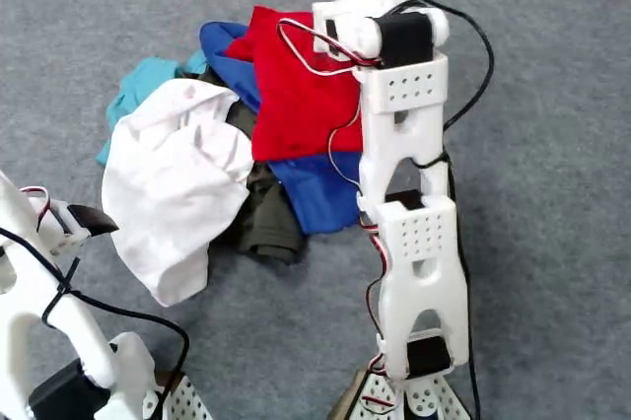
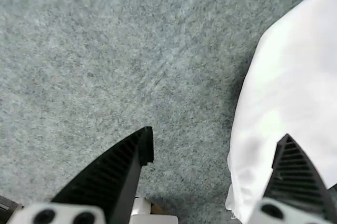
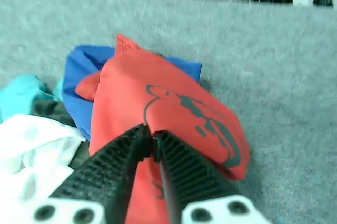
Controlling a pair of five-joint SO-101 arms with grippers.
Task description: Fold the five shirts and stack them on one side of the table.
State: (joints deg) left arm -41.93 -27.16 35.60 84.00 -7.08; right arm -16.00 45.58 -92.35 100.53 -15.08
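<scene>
1. Shirts (image 1: pixel 237 154) lie heaped, unfolded, on the tabletop (image 1: pixel 542 193).
2. Left pincer (image 2: pixel 217 134) gapes wide over bare tabletop, just beside the white shirt (image 2: pixel 295 77).
3. Right pincer (image 3: pixel 151 132) is clenched on the red shirt (image 3: pixel 174 103).

In the high view the blue shirt (image 1: pixel 314 198) lies mostly under the red shirt (image 1: pixel 291 105). The white shirt (image 1: pixel 177 183) covers half of the dark green shirt (image 1: pixel 266 218) and part of the teal shirt (image 1: pixel 143 80) at upper left. The right arm (image 1: pixel 404 90) hides the red shirt's right edge. The dark drawing (image 3: pixel 210 124) on the red shirt cannot be made out.
</scene>
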